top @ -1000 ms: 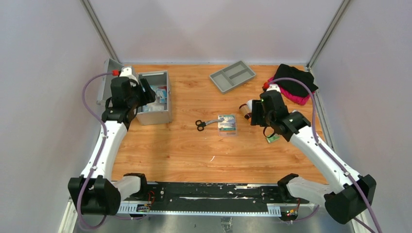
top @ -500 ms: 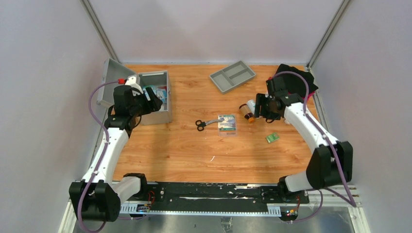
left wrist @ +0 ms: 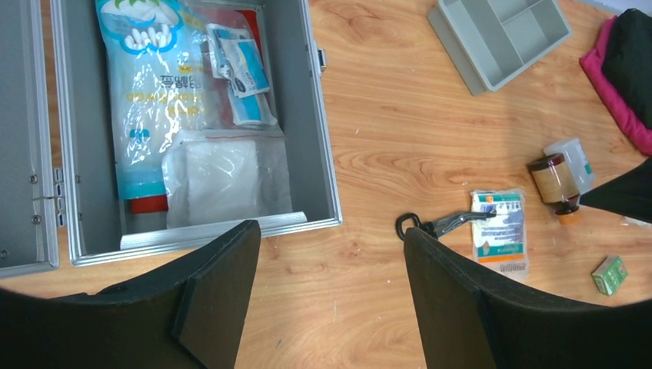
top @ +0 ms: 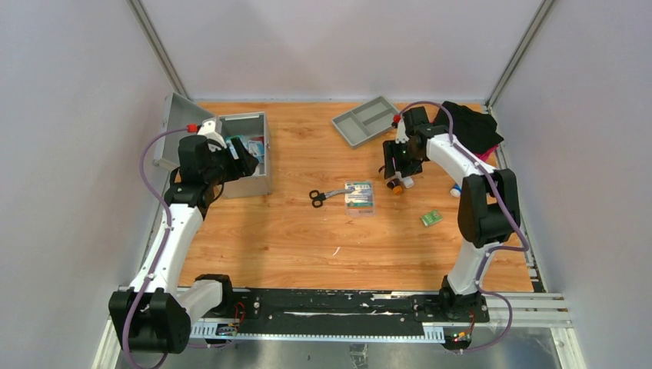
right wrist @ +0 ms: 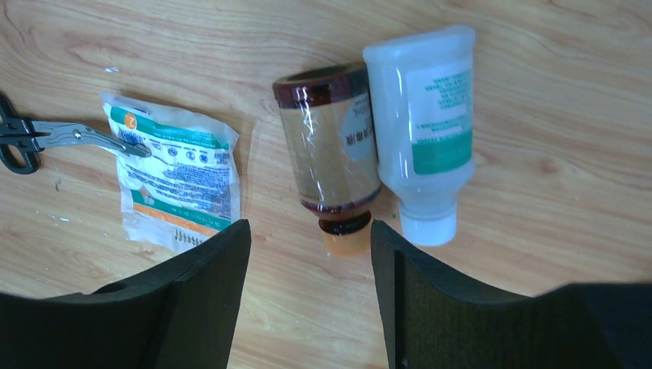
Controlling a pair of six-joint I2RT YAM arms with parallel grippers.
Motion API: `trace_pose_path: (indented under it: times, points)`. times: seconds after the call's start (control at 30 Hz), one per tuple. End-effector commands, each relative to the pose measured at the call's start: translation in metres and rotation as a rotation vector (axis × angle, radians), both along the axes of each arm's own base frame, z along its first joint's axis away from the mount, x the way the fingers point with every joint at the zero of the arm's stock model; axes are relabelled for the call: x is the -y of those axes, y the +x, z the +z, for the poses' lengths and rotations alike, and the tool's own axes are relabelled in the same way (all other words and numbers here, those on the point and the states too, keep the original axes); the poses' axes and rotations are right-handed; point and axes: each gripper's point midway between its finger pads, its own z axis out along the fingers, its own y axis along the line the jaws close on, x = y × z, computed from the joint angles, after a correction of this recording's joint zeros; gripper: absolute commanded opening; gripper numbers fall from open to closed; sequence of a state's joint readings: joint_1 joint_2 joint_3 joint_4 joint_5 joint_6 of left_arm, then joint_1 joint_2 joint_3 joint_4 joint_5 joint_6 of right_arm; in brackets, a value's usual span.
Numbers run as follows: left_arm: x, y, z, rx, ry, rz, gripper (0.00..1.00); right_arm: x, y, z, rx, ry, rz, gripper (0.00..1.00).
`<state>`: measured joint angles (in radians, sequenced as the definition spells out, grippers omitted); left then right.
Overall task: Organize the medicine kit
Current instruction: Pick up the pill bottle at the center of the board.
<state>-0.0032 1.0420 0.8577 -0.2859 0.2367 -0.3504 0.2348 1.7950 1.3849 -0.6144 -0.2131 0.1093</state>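
The right arm has swung from the right edge toward upper centre. At upper left, the open medicine kit (top: 246, 184) lies below the left gripper (left wrist: 330, 234), whose fingers are spread wide and empty. The right gripper (right wrist: 307, 238), likewise spread and empty, hovers over 2 touching bottles: brown bottle (right wrist: 330, 161), white bottle (right wrist: 423, 123).

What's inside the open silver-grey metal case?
Silver-grey metal case holds a blue-printed clear bag, small white-and-blue packets and a clear-wrapped white pad. Something red shows beneath them, mostly covered.

Scissors (top: 323, 197) — right of medicine kit (top: 244, 187)
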Motion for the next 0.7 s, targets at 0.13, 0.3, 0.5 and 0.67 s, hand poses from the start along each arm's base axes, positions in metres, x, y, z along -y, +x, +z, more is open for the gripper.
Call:
trace_pose_path:
  times: [0.13,0.3,0.5,0.67]
  points:
    - [0.005,-0.001,0.002,0.020,-0.009,-0.028,0.74,-0.008,0.008,-0.014,-0.047,0.003,0.085,0.64]
    - [0.005,-0.001,0.002,0.023,-0.012,-0.029,0.74,-0.006,0.017,-0.028,-0.056,-0.067,0.083,0.65]
    - [0.005,-0.001,0.002,0.022,-0.013,-0.031,0.75,-0.016,0.014,-0.043,-0.088,-0.093,0.105,0.62]
    - [0.006,-0.001,0.002,0.022,-0.013,-0.034,0.74,-0.024,0.008,-0.055,-0.110,-0.129,0.128,0.51]
